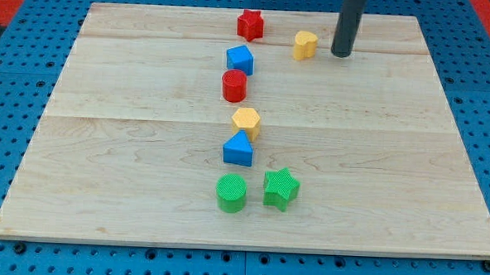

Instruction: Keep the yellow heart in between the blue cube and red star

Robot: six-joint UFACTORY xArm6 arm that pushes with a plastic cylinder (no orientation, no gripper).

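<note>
The yellow heart [305, 45] lies near the view's top, right of centre. The red star [250, 24] lies to its left and slightly higher. The blue cube [240, 58] sits below the red star, left of and lower than the heart. My tip [341, 54] stands just right of the yellow heart, with a small gap between them.
A red cylinder [234, 86] sits just below the blue cube. Lower down the middle are a yellow hexagon [246, 121], a blue triangular block [238, 149], a green cylinder [232, 192] and a green star [281, 188]. The wooden board [104, 148] lies on a blue pegboard.
</note>
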